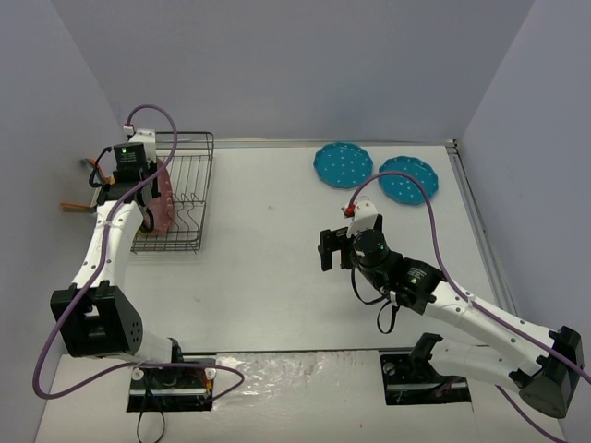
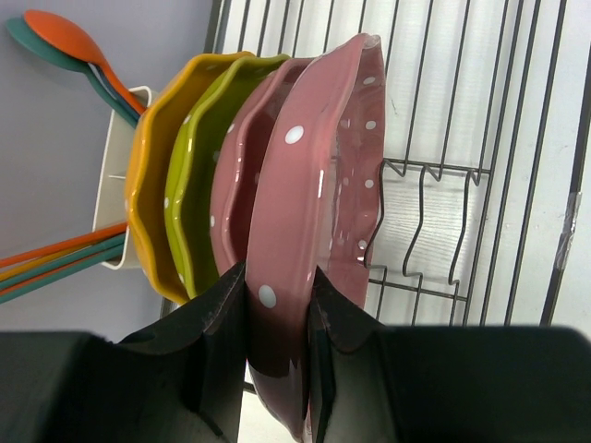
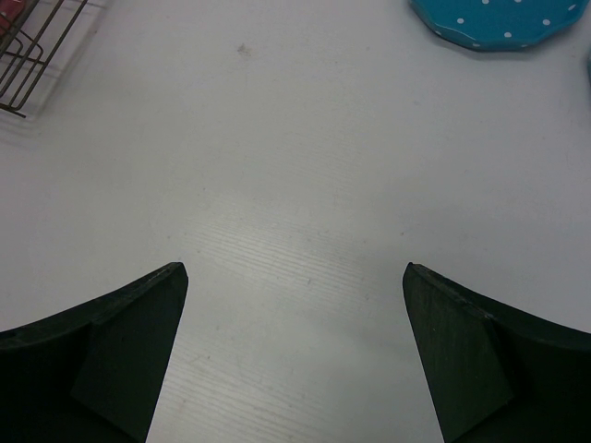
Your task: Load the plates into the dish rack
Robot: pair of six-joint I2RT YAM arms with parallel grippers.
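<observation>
In the dish rack (image 1: 210, 185): orange plate (image 2: 148, 185), yellow-green plate (image 2: 189, 166) and inner pink plate (image 2: 238, 157) on edge, beside the white holder (image 2: 115, 185).
Left gripper (image 2: 280, 277): clamped on the rim of the outer pink plate (image 2: 305, 203), one finger per face. Can't tell if it's seated.
Right gripper (image 3: 294, 269): jaws wide, nothing held, above bare table (image 3: 295, 138).
Left to load: teal plate (image 1: 343, 164) and second teal plate (image 1: 408, 179), flat, far right, well apart from the rack.
Handling: rigid, glazed, probably slick and chip-prone on wire.
Grip: pinch the scalloped rim and keep the plate on edge. Flat ones likely need the rim lifted first.
</observation>
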